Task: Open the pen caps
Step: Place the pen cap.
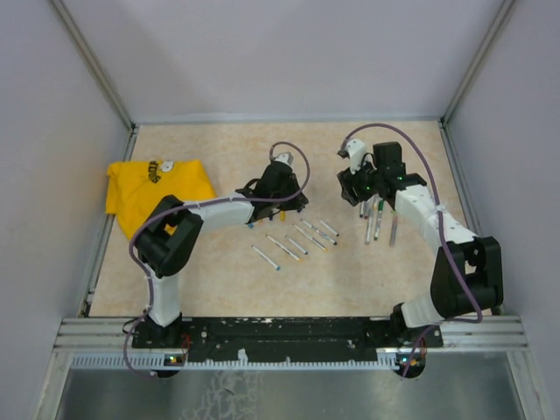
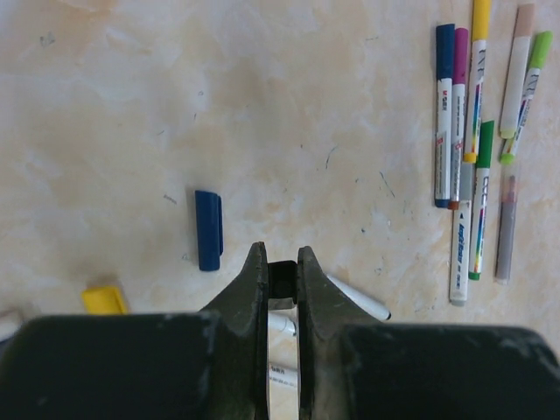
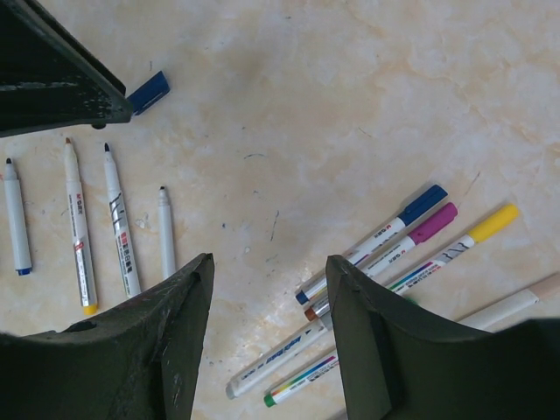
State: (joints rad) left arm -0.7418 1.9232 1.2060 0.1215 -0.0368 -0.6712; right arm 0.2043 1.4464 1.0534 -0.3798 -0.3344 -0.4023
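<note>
My left hand [image 2: 282, 254] pinches what looks like a dark cap [image 2: 282, 278]; my right hand [image 3: 269, 262] hangs open above capped pens [image 3: 376, 239]. I cannot read their barrel print.

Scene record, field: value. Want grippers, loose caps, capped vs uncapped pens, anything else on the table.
left gripper: nearly shut on dark piece, maybe a cap
right gripper: open, empty, over capped pens
loose caps: blue cap, yellow cap, on table
capped pens: cluster, at least five
uncapped pens: row of six
other: yellow cloth, far left
</note>
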